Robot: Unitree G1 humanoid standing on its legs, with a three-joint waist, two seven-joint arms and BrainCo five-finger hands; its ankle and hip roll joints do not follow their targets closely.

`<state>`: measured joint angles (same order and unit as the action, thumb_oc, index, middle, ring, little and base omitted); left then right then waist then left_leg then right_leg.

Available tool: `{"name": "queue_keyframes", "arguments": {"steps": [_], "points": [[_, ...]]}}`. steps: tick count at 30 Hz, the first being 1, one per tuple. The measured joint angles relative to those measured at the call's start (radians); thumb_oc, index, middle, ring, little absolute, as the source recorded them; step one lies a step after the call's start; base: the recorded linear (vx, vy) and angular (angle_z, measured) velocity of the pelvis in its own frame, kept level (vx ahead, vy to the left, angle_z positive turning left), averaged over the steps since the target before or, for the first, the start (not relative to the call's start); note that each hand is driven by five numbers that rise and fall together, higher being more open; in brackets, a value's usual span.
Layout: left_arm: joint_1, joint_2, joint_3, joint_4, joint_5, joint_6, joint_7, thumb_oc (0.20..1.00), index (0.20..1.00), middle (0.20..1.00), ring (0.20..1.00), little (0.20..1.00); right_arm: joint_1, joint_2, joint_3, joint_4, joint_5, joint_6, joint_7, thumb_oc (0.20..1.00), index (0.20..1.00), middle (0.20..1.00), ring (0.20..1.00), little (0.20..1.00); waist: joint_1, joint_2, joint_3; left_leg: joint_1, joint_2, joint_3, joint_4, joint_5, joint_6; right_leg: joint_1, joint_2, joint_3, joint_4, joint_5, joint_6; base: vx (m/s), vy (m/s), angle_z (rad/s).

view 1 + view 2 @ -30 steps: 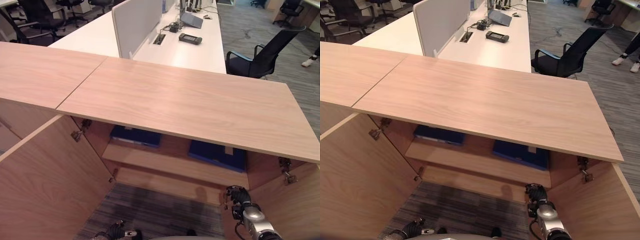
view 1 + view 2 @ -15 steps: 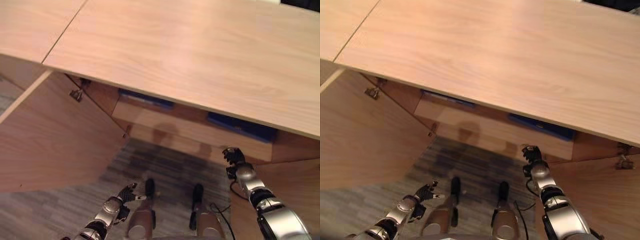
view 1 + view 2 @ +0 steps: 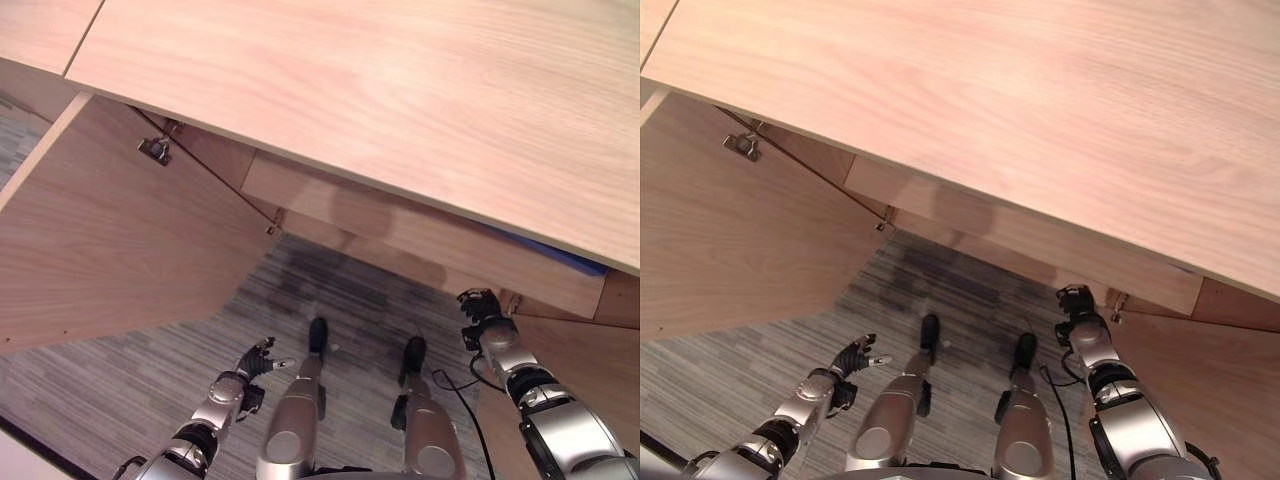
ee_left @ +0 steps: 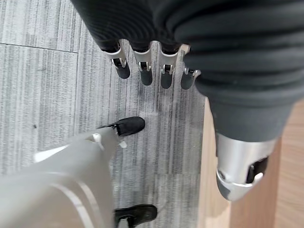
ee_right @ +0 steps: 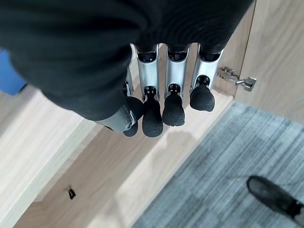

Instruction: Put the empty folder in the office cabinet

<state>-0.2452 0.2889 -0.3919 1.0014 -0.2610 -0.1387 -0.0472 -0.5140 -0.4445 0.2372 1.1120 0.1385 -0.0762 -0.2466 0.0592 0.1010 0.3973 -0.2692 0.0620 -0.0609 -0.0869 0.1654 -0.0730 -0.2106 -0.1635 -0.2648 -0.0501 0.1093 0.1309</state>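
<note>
So the cabinet (image 3: 420, 90) is wide open, both doors swung out: the left door (image 3: 110, 240) takes up a big chunk of the head views and the right door (image 3: 590, 370) sits at the lower right. You're looking down over the wooden top, with a shelf (image 3: 420, 235) just peeking out under its front edge.

The folder (image 3: 560, 257) is already in there. It's blue and lying on the shelf toward the right side, tucked under the top so just a thin strip shows. There's also a blue corner of it at the edge of the right wrist view.

Neither hand holds anything. The left hand (image 3: 255, 360) hangs low over the grey carpet (image 3: 140, 370), well away from the cabinet, fingers loosely spread and empty. The right hand (image 3: 480, 308) is up near the cabinet's lower front edge, just beside the right door hinge (image 5: 237, 78). Its fingers (image 5: 173, 111) hang relaxed with nothing in them, thumb tucked alongside.
</note>
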Motion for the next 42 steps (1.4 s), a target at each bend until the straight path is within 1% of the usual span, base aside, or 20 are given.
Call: {"name": "queue_keyframes", "arguments": {"steps": [3,6,8,11,12,13,14,16,17,19,20,22,26,29,33,35,38,39,40,42], "points": [[-0.003,0.003,-0.003,-0.025,-0.009,-0.013,-0.003,1.0,1.0,1.0,1.0,1.0,-0.022,-0.013,-0.006,-0.001,0.0,-0.001,-0.018,0.2,0.2,0.2,0.2,0.2,0.001,0.003,0.005,0.0,0.0,-0.001,0.0,0.0,0.0,0.0,-0.001,-0.001,0.0,0.0,0.0,0.0,0.0,0.0],[0.002,0.007,-0.003,-0.043,-0.01,-0.017,-0.007,1.0,1.0,1.0,1.0,1.0,-0.042,-0.021,-0.047,-0.021,0.012,-0.008,-0.038,0.2,0.2,0.2,0.2,0.2,-0.001,0.004,0.006,0.0,-0.001,-0.001,0.0,0.0,0.0,0.0,-0.001,-0.001,0.0,0.0,0.001,0.0,0.0,0.0],[0.014,0.01,-0.003,-0.079,-0.01,-0.02,-0.009,1.0,1.0,1.0,1.0,1.0,-0.038,-0.032,-0.056,-0.071,0.039,-0.013,-0.05,0.2,0.2,0.2,0.2,0.2,0.0,0.005,0.006,0.0,-0.001,-0.001,0.0,0.0,0.0,0.0,0.0,-0.001,0.0,-0.001,0.001,0.0,0.0,0.0],[0.028,0.014,-0.004,-0.126,-0.01,-0.024,-0.013,1.0,1.0,1.0,1.0,1.0,-0.018,-0.043,-0.09,-0.176,0.039,-0.046,-0.074,0.2,0.2,0.2,0.2,0.2,0.001,0.006,0.007,0.001,-0.001,-0.001,-0.001,0.0,0.0,0.001,0.0,-0.001,0.0,-0.001,0.001,0.0,0.023,0.0],[0.075,0.052,0.012,-0.245,-0.027,-0.004,-0.046,1.0,1.0,1.0,1.0,1.0,0.015,-0.055,-0.111,-0.253,0.039,-0.047,-0.069,0.2,0.2,0.2,0.2,0.2,0.006,0.011,0.012,0.0,-0.001,0.0,-0.001,0.0,0.0,0.001,-0.007,-0.002,-0.003,0.0,0.001,0.0,0.0,0.0],[0.231,0.204,0.049,-0.548,-0.065,-0.042,-0.101,1.0,1.0,1.0,1.0,1.0,0.091,-0.103,-0.177,-0.414,0.037,-0.086,-0.069,0.2,0.2,0.2,0.2,0.2,0.007,0.019,0.034,0.0,-0.002,0.0,-0.001,0.0,0.0,0.001,-0.007,-0.003,0.0,0.0,0.001,-0.01,-0.009,0.04],[0.275,0.249,0.072,-0.571,-0.088,-0.08,-0.126,1.0,1.0,1.0,1.0,1.0,0.126,-0.128,-0.218,-0.451,0.037,-0.101,-0.077,0.2,0.2,0.2,0.2,0.2,0.006,0.031,0.032,0.003,-0.005,-0.001,-0.001,0.0,0.0,0.002,-0.006,-0.005,0.006,-0.004,0.005,0.0,-0.012,0.04],[0.269,0.258,0.128,-0.397,-0.096,-0.075,-0.133,1.0,1.0,1.0,1.0,1.0,0.132,-0.136,-0.27,-0.468,0.036,-0.107,-0.095,0.2,0.2,0.2,0.2,0.2,0.0,0.054,0.028,0.012,-0.01,-0.001,-0.001,-0.003,0.002,0.002,-0.015,-0.002,0.028,-0.018,0.012,0.0,-0.006,0.02],[0.249,0.257,0.127,-0.308,-0.095,-0.058,-0.136,1.0,1.0,1.0,1.0,1.0,0.14,-0.13,-0.279,-0.501,0.035,-0.119,-0.101,0.2,0.2,0.2,0.2,0.2,-0.004,0.059,0.03,0.012,-0.01,-0.002,-0.001,-0.003,0.002,-0.001,-0.015,-0.002,0.034,-0.021,0.01,0.0,0.0,0.0],[0.23,0.22,0.12,-0.22,-0.076,-0.05,-0.139,1.0,1.0,1.0,1.0,1.0,0.153,-0.123,-0.275,-0.538,0.031,-0.129,-0.102,0.2,0.2,0.2,0.2,0.2,-0.008,0.057,0.031,0.006,-0.009,-0.003,-0.001,-0.002,0.001,-0.01,-0.014,-0.001,0.039,-0.021,0.01,0.0,0.0,0.0],[0.226,0.19,0.117,-0.21,-0.072,-0.049,-0.139,1.0,1.0,1.0,1.0,1.0,0.165,-0.119,-0.28,-0.563,0.028,-0.132,-0.102,0.2,0.2,0.2,0.2,0.2,-0.008,0.057,0.032,0.005,-0.009,-0.003,-0.001,-0.001,0.001,-0.011,-0.015,-0.001,0.04,-0.021,0.01,0.0,0.0,0.0],[0.225,0.127,0.107,-0.226,-0.055,-0.056,-0.144,1.0,1.0,1.0,1.0,1.0,0.186,-0.101,-0.288,-0.604,0.027,-0.147,-0.102,0.2,0.2,0.2,0.2,0.2,-0.011,0.045,0.039,0.002,-0.007,-0.003,-0.001,-0.001,0.001,-0.016,-0.016,0.001,0.04,-0.021,0.009,0.0,0.004,-0.02],[0.208,0.114,0.109,-0.229,-0.036,-0.061,-0.143,1.0,1.0,1.0,1.0,1.0,0.192,-0.085,-0.291,-0.601,0.026,-0.155,-0.104,0.2,0.2,0.2,0.2,0.2,-0.024,0.035,0.045,0.0,-0.003,-0.002,-0.001,0.0,-0.001,-0.019,-0.015,0.003,0.04,-0.021,0.009,0.0,0.002,-0.02],[0.207,0.122,0.119,-0.231,-0.036,-0.063,-0.14,1.0,1.0,1.0,1.0,1.0,0.19,-0.085,-0.291,-0.578,0.026,-0.154,-0.106,0.2,0.2,0.2,0.2,0.2,-0.028,0.035,0.045,-0.001,-0.004,0.0,-0.001,0.0,0.0,-0.021,-0.015,0.005,0.04,-0.021,0.009,0.0,0.0,0.0],[0.207,0.143,0.118,-0.265,-0.039,-0.061,-0.144,1.0,1.0,1.0,1.0,1.0,0.122,-0.087,-0.291,-0.44,0.027,-0.15,-0.107,0.2,0.2,0.2,0.2,0.2,-0.018,0.035,0.045,-0.001,-0.004,0.001,-0.001,0.0,0.0,-0.022,-0.015,0.004,0.041,-0.021,0.009,0.0,0.0,0.0],[0.207,0.161,0.117,-0.282,-0.047,-0.061,-0.149,1.0,1.0,1.0,1.0,1.0,0.075,-0.088,-0.29,-0.374,0.027,-0.135,-0.108,0.2,0.2,0.2,0.2,0.2,-0.014,0.035,0.045,-0.001,-0.004,0.001,-0.001,0.0,0.0,-0.022,-0.015,0.005,0.041,-0.021,0.009,0.0,0.0,0.0],[0.207,0.189,0.115,-0.323,-0.052,-0.06,-0.164,1.0,1.0,1.0,1.0,1.0,0.029,-0.09,-0.288,-0.312,0.028,-0.127,-0.108,0.2,0.2,0.2,0.2,0.2,-0.001,0.037,0.046,-0.002,-0.004,0.001,-0.001,0.001,-0.001,-0.023,-0.016,0.005,0.041,-0.021,0.009,0.0,0.0,0.0],[0.207,0.197,0.114,-0.344,-0.068,-0.06,-0.167,1.0,1.0,1.0,1.0,1.0,0.014,-0.099,-0.286,-0.286,0.028,-0.124,-0.108,0.2,0.2,0.2,0.2,0.2,0.006,0.041,0.048,-0.002,-0.004,0.001,-0.001,0.001,-0.001,-0.023,-0.016,0.005,0.041,-0.021,0.009,0.0,0.001,0.04],[0.208,0.208,0.114,-0.379,-0.086,-0.062,-0.173,1.0,1.0,1.0,1.0,1.0,-0.001,-0.121,-0.284,-0.271,0.029,-0.112,-0.107,0.2,0.2,0.2,0.2,0.2,0.014,0.054,0.054,-0.004,-0.007,-0.001,-0.001,0.002,0.001,-0.023,-0.016,0.002,0.042,-0.021,0.009,-0.01,-0.002,0.05],[0.207,0.214,0.113,-0.389,-0.088,-0.062,-0.181,1.0,1.0,1.0,1.0,1.0,-0.023,-0.132,-0.283,-0.263,0.029,-0.112,-0.107,0.2,0.2,0.2,0.2,0.2,0.016,0.069,0.061,-0.004,-0.008,-0.001,-0.001,0.002,0.001,-0.023,-0.015,0.002,0.043,-0.021,0.01,-0.01,-0.003,0.02]]}}
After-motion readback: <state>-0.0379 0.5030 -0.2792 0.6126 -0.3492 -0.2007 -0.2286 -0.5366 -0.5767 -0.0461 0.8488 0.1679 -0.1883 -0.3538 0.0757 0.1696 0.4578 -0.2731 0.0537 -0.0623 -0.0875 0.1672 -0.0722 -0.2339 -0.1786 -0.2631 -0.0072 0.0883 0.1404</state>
